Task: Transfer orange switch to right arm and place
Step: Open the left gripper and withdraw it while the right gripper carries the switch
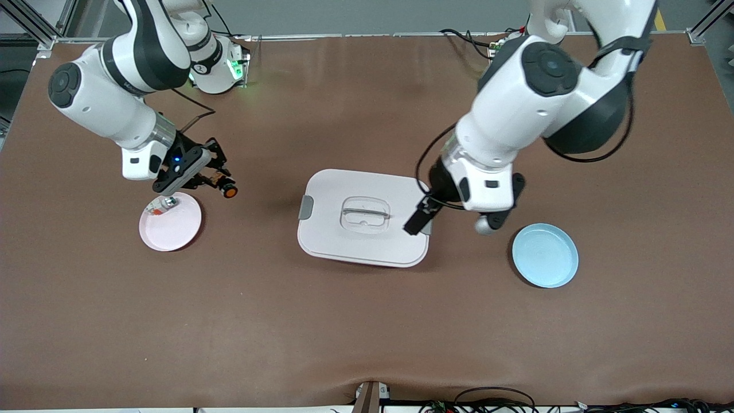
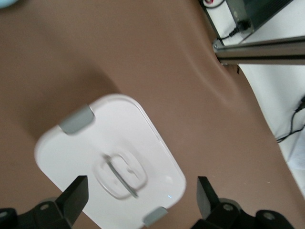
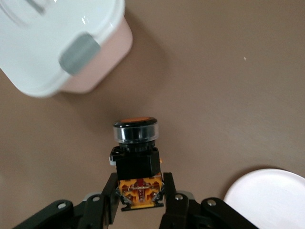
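Note:
The orange switch (image 1: 228, 191), a black stub with an orange cap, hangs high above the brown mat beside the pink plate (image 1: 178, 229). My right gripper (image 1: 217, 181) is shut on it. In the right wrist view the fingers (image 3: 110, 191) pinch the switch's yellow-orange base (image 3: 139, 191), and its capped end (image 3: 135, 128) points away from the gripper (image 3: 140, 198). My left gripper (image 1: 457, 220) is open and holds nothing. It hangs over the edge of the white lidded box (image 1: 362, 218) at the left arm's end. The left wrist view has both its fingers (image 2: 74, 198) wide apart over the box lid (image 2: 109, 157).
A small silver-white part with a red bit (image 1: 158, 205) lies on the pink plate's rim. A light blue plate (image 1: 545, 255) sits toward the left arm's end of the table. The pink plate's edge (image 3: 267, 198) and the box's corner (image 3: 57, 43) show in the right wrist view.

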You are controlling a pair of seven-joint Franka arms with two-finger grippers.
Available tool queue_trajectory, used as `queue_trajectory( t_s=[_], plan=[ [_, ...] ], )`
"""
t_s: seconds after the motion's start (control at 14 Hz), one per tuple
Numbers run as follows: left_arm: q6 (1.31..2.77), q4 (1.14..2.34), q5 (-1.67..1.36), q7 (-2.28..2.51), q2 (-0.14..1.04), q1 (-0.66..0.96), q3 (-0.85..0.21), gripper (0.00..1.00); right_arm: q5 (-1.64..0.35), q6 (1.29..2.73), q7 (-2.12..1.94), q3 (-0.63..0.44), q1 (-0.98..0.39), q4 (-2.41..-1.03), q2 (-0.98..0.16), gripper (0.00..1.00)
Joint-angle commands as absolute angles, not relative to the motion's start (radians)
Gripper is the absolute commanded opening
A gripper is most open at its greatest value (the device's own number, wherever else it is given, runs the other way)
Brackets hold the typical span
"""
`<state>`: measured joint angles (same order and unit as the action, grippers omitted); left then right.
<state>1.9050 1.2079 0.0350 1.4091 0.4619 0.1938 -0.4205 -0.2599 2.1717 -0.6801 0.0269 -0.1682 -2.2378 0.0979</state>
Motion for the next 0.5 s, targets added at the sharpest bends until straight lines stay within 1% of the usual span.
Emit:
queue_trajectory(
  t_s=[0.0,0.14,0.28,0.43],
  plan=[
    [1.807,1.235,0.054,1.222,0.42,0.102,-0.419,1.0,-0.172,2.143,-0.803,0.041,-0.101,-2.24,0.112,0.0],
    [1.74,1.238,0.113,1.158,0.411,0.06,-0.419,1.0,-0.166,2.143,-0.933,0.041,-0.045,-2.252,0.115,0.0],
    [1.703,1.243,0.21,1.137,0.405,0.055,-0.42,1.0,-0.132,2.148,-1.069,0.041,0.018,-2.258,0.117,0.0],
    [1.646,1.243,0.245,1.047,0.396,0.034,-0.42,1.0,-0.107,2.155,-1.193,0.041,0.087,-2.26,0.115,0.0]
  ],
)
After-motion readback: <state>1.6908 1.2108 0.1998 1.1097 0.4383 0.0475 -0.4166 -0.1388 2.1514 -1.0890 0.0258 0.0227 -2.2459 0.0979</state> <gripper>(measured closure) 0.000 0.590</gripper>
